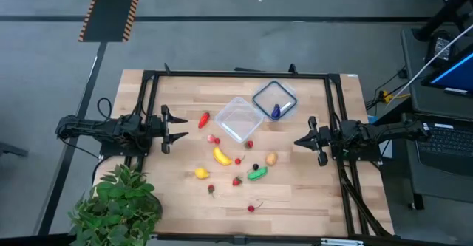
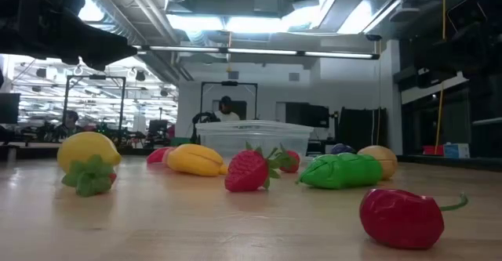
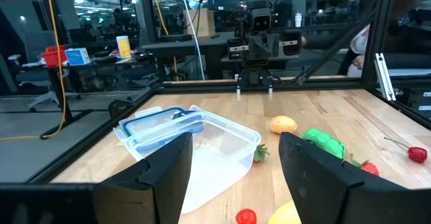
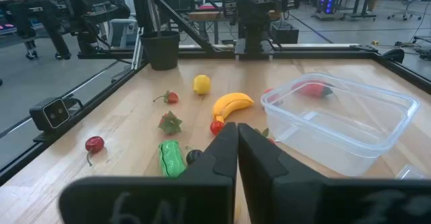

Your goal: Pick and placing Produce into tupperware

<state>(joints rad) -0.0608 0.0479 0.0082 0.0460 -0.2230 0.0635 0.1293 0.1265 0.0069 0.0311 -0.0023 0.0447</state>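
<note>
The clear tupperware (image 1: 239, 118) stands on the table's far middle, with nothing inside that I can make out. Small produce lies loose on the wood near it: a red chili (image 1: 203, 120), a banana (image 1: 222, 156), a lemon (image 1: 202, 173), a green piece (image 1: 257, 174), a tan piece (image 1: 272, 158), strawberries (image 1: 237, 180) and cherries. My left gripper (image 1: 182, 128) hovers open at the left and points toward the tub (image 3: 209, 150). My right gripper (image 1: 298, 142) is shut at the right and holds nothing (image 4: 237, 157).
A clear lid with a bluish rim (image 1: 274, 100) lies at the far right of the tub, with a blue piece (image 1: 276, 111) on it. A leafy potted plant (image 1: 118, 205) stands at the near left corner. A black frame (image 1: 236, 74) borders the table.
</note>
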